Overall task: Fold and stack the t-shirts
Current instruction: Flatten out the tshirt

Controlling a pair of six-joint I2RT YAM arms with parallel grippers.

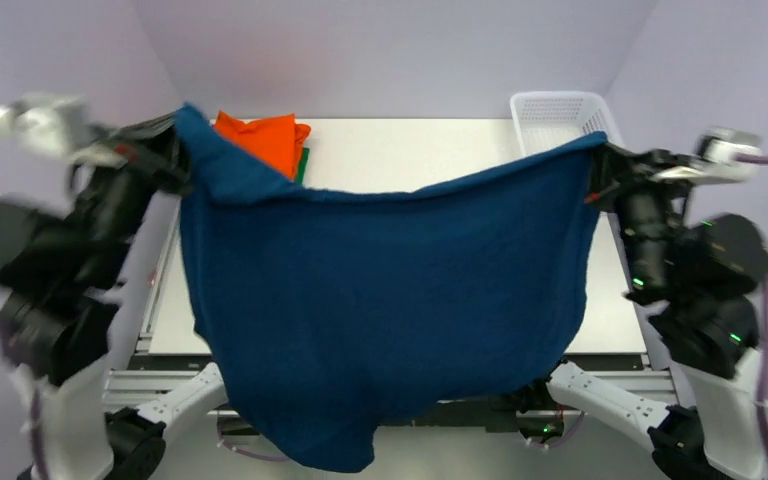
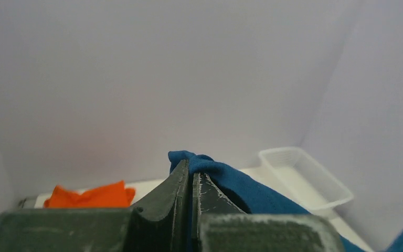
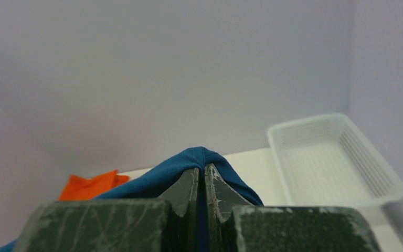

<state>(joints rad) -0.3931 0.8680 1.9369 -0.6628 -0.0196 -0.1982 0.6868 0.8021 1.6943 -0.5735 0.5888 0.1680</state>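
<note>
Hanging in the air between my two arms, the blue t-shirt [image 1: 380, 300] is spread wide like a curtain. Its top edge sags a little in the middle. Its bottom droops down past the near edge of the table [image 1: 410, 155], lowest on the left side.

My left gripper [image 1: 180, 150] pinches the shirt's top left corner. In the left wrist view the two fingers are pressed tight together, with a bump of blue cloth poking out at the tips. My right gripper [image 1: 597, 160] pinches the top right corner the same way. Its fingers are squeezed on the cloth, which folds over their tips.

Behind the blue shirt, at the far left of the table, lies a folded orange t-shirt [image 1: 260, 140]. A thin bit of green t-shirt [image 1: 303, 166] peeks out just under it on its right side.

At the far right corner of the table sits a white basket [image 1: 558, 118] with mesh walls. Nothing is inside it.
</note>
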